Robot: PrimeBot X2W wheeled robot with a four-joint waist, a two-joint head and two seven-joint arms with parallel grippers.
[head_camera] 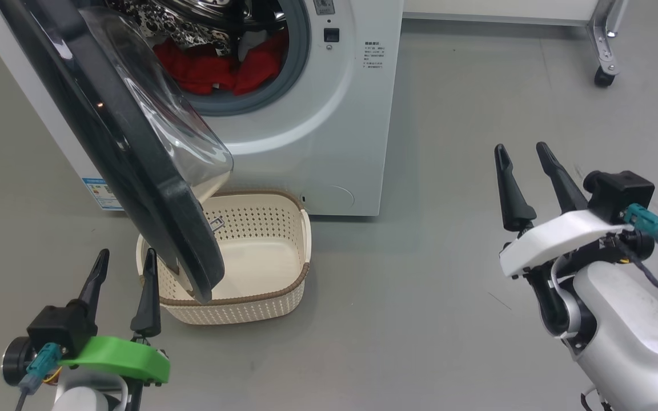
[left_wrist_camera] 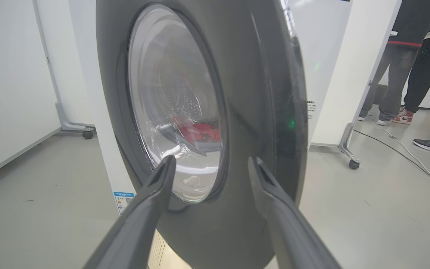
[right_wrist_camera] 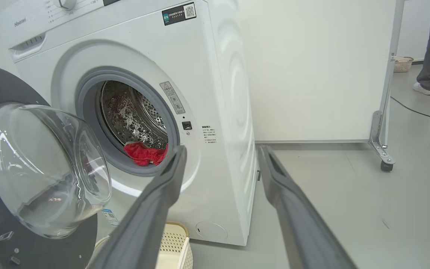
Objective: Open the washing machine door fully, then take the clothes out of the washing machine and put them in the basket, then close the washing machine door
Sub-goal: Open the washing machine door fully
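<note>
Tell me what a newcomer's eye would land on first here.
The big black-rimmed door stands open at upper left of the head view, its glass bulge hanging over the cream basket on the floor. Behind it, red clothes lie heaped inside the washer. The left pincer at lower left and the right pincer at right are both open and empty.

Red clothes (head_camera: 209, 68), white washing machine (head_camera: 329, 131), cream perforated basket (head_camera: 260, 228) rimmed brown
</note>
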